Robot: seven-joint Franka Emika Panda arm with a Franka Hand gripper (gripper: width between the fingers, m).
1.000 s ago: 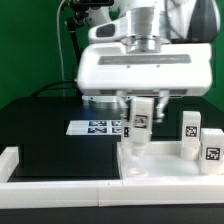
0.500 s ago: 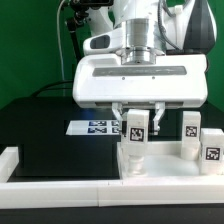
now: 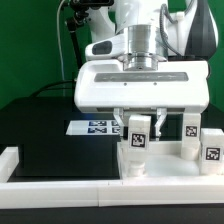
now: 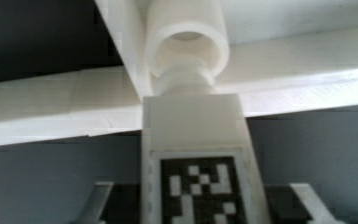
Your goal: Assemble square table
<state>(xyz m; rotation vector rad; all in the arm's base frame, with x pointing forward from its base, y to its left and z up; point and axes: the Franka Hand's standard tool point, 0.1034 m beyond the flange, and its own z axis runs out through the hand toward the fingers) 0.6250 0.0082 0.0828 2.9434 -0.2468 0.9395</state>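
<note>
The two-finger gripper point(image 3: 136, 121) is clenched on one small white stubby plastic leg point(image 3: 135, 140) bearing a black-and-white square tag, holding it upright over a corner of the large white plastic square tabletop point(image 3: 160, 166), which lies at the front of the black table beside the long white border rail point(image 3: 60, 190). In the wrist view the same leg point(image 4: 197, 150) lines up with a round corner socket point(image 4: 190, 45), its tip at or just inside the opening; whether it is seated cannot be told. Two more tagged legs point(image 3: 201, 140) stand on the tabletop at the exterior view's right, apparently fitted, so the job is judged partway through, with this leg still to finish and a fourth already standing behind it; the marker board point(image 3: 97, 127) lies behind.
</note>
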